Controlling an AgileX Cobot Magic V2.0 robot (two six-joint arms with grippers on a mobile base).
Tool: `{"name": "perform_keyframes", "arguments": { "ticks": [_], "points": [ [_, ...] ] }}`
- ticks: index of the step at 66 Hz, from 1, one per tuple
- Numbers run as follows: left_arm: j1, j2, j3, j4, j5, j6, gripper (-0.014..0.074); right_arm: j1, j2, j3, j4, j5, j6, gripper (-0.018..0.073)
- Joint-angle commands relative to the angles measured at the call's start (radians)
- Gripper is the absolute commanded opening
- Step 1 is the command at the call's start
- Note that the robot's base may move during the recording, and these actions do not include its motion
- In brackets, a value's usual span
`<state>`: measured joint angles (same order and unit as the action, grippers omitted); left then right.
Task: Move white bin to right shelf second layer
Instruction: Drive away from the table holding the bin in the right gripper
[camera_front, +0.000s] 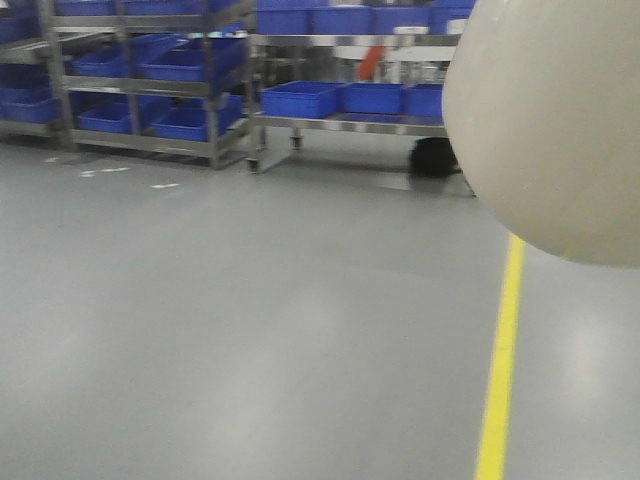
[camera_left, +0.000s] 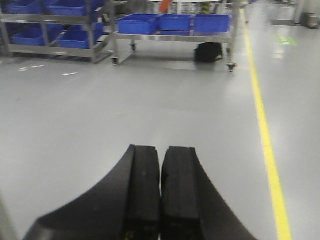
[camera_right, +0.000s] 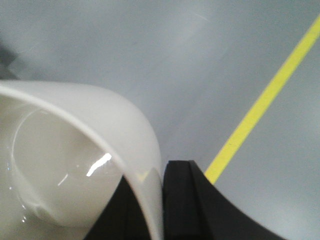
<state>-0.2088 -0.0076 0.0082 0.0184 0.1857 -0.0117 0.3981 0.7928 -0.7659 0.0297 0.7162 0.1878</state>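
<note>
High at the right edge of the front view, the white bin (camera_front: 550, 130) hangs in the air above the grey floor (camera_front: 250, 330), its rounded bottom and smooth wall turned to the camera and its top cut off by the frame. The right gripper (camera_right: 159, 185) is clenched on the bin's thin rim. One black finger (camera_right: 192, 200) lies against the outside of the wall, and the other shows as a dark shape on the inner side. The right wrist view looks into the glossy hollow of the bin and down past it to the floor and a yellow line (camera_right: 260, 105) that crosses it at a slant.

The left gripper (camera_left: 160, 155) reaches forward and low over the floor with nothing in it, its two black pads (camera_left: 142, 185) pressed flat together. Ahead of it, well apart, stand steel racks (camera_left: 50, 20) loaded with blue crates (camera_left: 137, 22). A black object (camera_left: 209, 51) sits on the floor under the wheeled rack (camera_left: 172, 36). A green marking (camera_left: 286, 40) beyond the yellow line is too blurred to read.
</note>
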Motion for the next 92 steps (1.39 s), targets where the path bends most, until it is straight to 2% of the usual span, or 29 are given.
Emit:
{"name": "perform_keyframes", "arguments": {
  "ticks": [1, 92],
  "points": [
    [-0.004, -0.014, 0.027, 0.000, -0.087, -0.005, 0.0085, -0.002, -0.010, -0.030, 0.001, -0.076, 0.000, 0.0055],
    [-0.004, -0.014, 0.027, 0.000, -0.087, -0.005, 0.0085, -0.002, -0.010, -0.030, 0.001, -0.072, 0.000, 0.0055]
  ]
}}
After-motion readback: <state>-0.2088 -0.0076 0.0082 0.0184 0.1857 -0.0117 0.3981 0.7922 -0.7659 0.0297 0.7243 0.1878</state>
